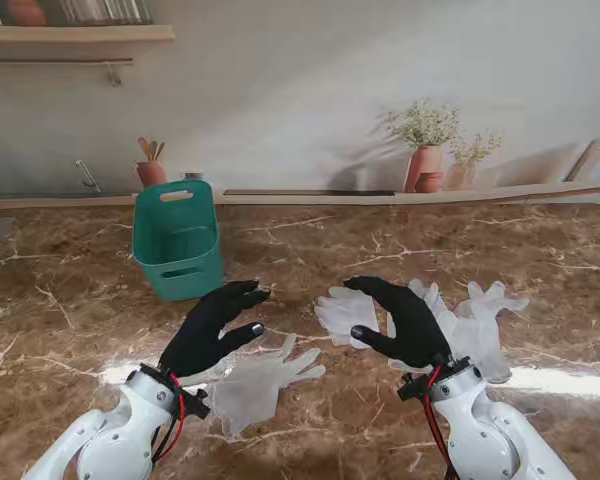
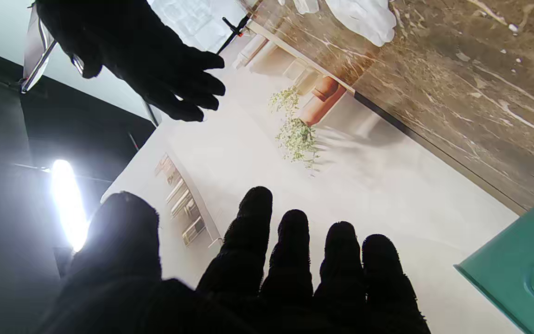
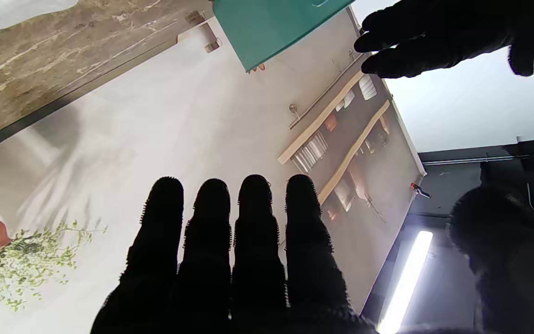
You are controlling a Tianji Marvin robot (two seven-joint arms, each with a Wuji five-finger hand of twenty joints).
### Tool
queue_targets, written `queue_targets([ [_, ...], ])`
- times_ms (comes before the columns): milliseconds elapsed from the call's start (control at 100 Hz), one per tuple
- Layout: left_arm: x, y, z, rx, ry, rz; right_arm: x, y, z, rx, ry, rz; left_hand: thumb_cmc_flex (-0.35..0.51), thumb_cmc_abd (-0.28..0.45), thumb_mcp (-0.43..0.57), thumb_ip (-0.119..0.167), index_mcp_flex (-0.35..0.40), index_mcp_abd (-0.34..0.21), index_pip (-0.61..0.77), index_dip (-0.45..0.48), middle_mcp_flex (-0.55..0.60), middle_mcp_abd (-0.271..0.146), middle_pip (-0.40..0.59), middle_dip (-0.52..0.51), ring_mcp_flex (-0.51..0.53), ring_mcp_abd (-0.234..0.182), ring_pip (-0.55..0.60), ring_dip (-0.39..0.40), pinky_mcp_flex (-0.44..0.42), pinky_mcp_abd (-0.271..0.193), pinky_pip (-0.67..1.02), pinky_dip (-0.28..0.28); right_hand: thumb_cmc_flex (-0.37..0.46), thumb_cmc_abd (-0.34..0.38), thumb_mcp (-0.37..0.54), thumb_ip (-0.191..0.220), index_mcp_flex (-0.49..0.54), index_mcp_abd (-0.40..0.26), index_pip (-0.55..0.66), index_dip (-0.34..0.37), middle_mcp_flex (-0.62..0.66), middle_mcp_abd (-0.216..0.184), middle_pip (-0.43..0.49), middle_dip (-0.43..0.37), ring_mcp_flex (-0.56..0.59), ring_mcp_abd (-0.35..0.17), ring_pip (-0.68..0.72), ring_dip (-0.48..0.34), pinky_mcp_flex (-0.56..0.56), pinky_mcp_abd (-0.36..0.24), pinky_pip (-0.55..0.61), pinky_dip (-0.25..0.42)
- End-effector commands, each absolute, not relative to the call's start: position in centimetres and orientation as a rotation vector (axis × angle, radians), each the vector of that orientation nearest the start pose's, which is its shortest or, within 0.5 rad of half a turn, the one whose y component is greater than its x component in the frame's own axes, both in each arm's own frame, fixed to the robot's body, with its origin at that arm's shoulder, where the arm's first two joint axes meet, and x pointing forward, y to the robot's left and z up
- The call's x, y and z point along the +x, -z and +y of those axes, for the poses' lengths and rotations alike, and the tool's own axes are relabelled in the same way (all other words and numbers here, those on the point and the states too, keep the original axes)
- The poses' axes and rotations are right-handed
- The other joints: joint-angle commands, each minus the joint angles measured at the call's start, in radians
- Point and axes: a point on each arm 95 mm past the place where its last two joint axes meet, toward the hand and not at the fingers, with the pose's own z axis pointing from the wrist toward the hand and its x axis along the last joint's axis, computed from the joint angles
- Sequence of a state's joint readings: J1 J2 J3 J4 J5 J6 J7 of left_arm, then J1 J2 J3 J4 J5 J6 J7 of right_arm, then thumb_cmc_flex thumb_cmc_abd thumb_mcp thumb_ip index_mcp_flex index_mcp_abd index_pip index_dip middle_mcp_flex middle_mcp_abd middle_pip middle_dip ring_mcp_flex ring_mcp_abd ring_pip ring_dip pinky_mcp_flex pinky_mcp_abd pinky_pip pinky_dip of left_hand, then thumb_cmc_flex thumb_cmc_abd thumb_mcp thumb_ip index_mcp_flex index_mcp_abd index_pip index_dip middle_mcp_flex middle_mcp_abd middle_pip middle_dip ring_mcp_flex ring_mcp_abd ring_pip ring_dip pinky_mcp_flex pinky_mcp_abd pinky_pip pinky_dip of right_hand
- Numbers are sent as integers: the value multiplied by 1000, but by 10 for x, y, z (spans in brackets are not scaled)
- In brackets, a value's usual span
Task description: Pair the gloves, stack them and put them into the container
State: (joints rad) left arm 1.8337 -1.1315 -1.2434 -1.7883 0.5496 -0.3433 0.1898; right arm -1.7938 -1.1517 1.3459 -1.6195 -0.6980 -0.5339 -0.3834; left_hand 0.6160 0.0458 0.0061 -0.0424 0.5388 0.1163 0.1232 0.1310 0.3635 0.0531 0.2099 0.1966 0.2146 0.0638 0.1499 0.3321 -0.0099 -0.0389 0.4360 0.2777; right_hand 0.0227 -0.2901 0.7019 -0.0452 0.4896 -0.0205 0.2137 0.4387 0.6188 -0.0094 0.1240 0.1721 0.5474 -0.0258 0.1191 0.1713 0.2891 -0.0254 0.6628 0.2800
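Both hands hung over the brown marble worktop (image 1: pixel 380 440), palms turned toward each other; the left hand (image 1: pixel 212 327) was spread and held nothing; the right hand (image 1: pixel 405 320) was likewise spread and bare; one clear glove (image 1: pixel 260 378) lay flat on the worktop just right of the left wrist; more gloves (image 1: pixel 470 320) lay in a loose heap under and to the right of the right hand; the teal container (image 1: pixel 177 240) stood farther from me, left of centre, apart from the gloves.
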Motion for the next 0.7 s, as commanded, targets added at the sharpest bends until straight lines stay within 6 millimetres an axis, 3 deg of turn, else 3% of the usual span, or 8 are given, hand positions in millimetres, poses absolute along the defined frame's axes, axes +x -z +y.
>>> queue_targets([
  [0,312,314,-42,-1465,2204,1179,327,333,-11,-1603,2823,-1395,-23,-8,-15,30,-44,-22,-3,-7,-28,-30,-9,0,-33,-41,-22,-3,-7,-38,-13,14,-12,10,-3,36,-20,-18,-15,6,-16,-22,-7,11,-15,-17,-10,19,-12,2,-19,15],
  [250,314,315,-39,-1473,2173,1191,328,338,-9,-1624,2815,-1431,-8,-18,-13,29,-37,-23,-2,-7,-24,-31,-9,0,-29,-42,-23,-2,-7,-37,-20,19,9,11,-12,35,-19,-27,-20,8,-23,-32,-11,16,-28,-39,-20,18,-23,1,-27,22],
  [430,323,310,-26,-1456,2133,1231,328,338,-8,-1640,2811,-1452,10,-30,-12,27,-37,-24,-3,-8,-20,-32,-10,0,-23,-42,-23,-2,-5,-30,-16,25,19,10,-17,35,-18,-27,-22,10,-21,-34,-10,20,-25,-45,-19,19,-20,1,-30,26],
  [690,346,290,16,-1348,1972,1309,324,346,-8,-1657,2802,-1492,44,-91,-11,28,-47,-18,-10,-11,-26,-29,-9,1,-23,-42,-23,-1,-7,-35,-13,30,31,7,-21,35,-17,-27,-23,12,-21,-35,-11,22,-26,-47,-20,18,-18,-1,-32,29],
])
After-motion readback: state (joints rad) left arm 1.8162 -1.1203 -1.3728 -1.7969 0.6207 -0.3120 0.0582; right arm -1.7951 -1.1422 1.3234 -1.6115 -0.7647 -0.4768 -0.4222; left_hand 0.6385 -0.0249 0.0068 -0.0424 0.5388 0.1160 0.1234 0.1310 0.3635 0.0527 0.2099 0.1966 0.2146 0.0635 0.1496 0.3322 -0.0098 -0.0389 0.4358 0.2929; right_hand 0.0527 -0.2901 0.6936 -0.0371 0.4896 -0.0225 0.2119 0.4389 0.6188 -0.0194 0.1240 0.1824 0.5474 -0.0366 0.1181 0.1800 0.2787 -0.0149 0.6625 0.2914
